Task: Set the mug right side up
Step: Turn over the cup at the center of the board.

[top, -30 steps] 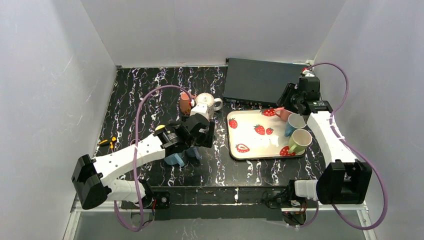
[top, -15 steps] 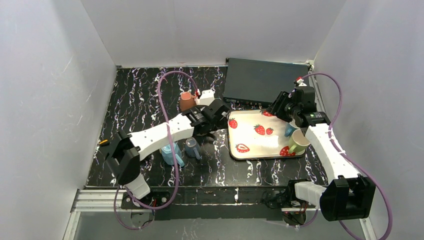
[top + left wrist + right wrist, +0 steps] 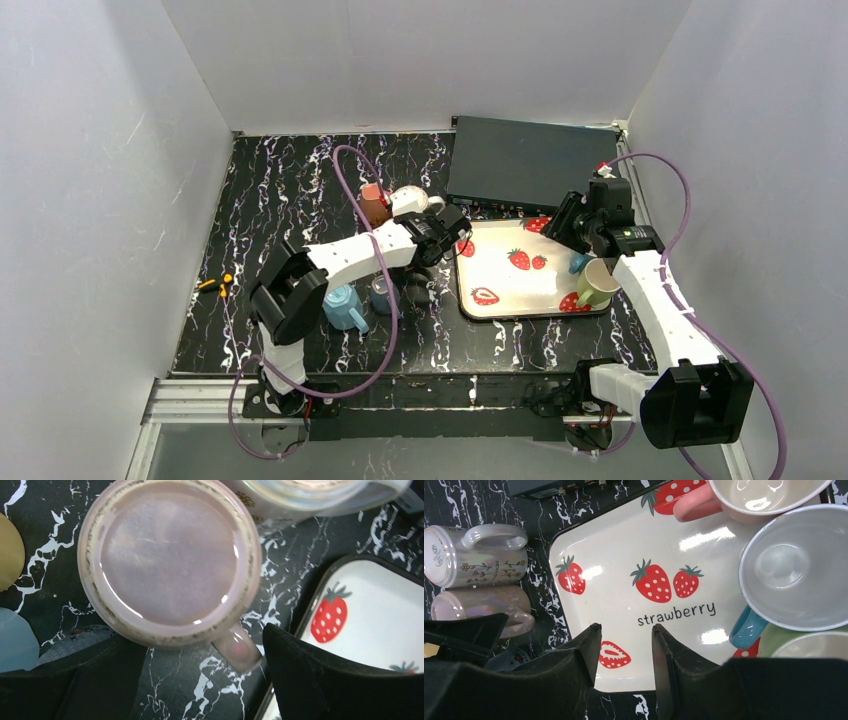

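A pale pink mug (image 3: 170, 560) stands upside down on the black marbled table, its flat base facing up. Its handle (image 3: 239, 650) points toward the strawberry tray (image 3: 370, 625). My left gripper (image 3: 207, 652) is open just above it, its fingers (image 3: 320, 680) on either side of the handle without touching it. The mug also shows in the right wrist view (image 3: 484, 607). In the top view my left gripper (image 3: 447, 232) mostly hides it. My right gripper (image 3: 625, 630) is open and empty above the tray (image 3: 624, 545), and shows in the top view (image 3: 565, 222).
A white floral mug (image 3: 479, 555) stands upside down just behind the pink one, with a brown mug (image 3: 372, 207) beside it. Two bluish mugs (image 3: 345, 306) stand nearer the front. A pink mug (image 3: 749, 495), a blue-handled mug (image 3: 796, 565) and a green mug (image 3: 598, 283) fill the tray's right end. A black box (image 3: 520, 160) sits behind.
My left arm has lowered and turned its gripper beside the tray's left edge. My right gripper has shifted slightly over the tray.
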Robot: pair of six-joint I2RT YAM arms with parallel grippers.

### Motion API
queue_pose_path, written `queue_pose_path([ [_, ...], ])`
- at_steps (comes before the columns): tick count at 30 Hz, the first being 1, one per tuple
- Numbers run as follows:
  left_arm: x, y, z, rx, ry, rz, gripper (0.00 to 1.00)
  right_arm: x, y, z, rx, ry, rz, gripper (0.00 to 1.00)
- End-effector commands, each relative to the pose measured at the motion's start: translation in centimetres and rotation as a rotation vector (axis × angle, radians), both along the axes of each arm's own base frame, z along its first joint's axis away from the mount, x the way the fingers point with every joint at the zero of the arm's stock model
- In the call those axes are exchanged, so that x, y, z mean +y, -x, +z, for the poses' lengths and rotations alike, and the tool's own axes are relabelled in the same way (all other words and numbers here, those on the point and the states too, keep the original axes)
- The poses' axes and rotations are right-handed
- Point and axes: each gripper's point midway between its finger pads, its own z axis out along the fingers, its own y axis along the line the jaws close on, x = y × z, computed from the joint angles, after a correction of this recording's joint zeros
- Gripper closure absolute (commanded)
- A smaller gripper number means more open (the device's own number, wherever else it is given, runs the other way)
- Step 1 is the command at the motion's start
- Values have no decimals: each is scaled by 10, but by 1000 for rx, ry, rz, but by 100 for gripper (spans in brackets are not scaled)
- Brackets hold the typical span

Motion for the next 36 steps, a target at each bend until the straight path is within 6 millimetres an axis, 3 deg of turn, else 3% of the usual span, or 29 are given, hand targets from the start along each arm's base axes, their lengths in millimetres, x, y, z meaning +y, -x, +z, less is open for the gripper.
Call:
queue_pose_path([
  [1,23,-19,5,-73,-27,140,19,-1,-7,22,-53,9,-1,50],
  [3,29,-22,1,-58,-19,155,20,-2,-8,24,-59,12,-5,50],
  [7,38,-15,1,-57,1,165,34,-2,-8,25,-58,15,-7,50],
  [16,53,-13,23,-115,-1,118,59,4,-9,18,-43,-22,-1,51],
  [20,56,-12,23,-104,9,110,69,4,-8,17,-41,-23,-3,51],
  [26,57,-15,10,-31,76,87,74,4,-6,20,-45,-26,-7,51],
  [36,57,-16,-7,46,136,76,73,6,-5,22,-49,-41,-3,54],
])
